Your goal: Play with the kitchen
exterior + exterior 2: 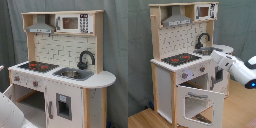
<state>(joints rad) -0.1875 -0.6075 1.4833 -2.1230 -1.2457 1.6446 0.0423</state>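
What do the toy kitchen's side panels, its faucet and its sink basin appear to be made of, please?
Side panels: light wood, matt, pale tan with faint grain. Faucet: matt black, probably plastic or painted metal; the look leaves it open. Sink basin: grey with a dull sheen, likely metal.
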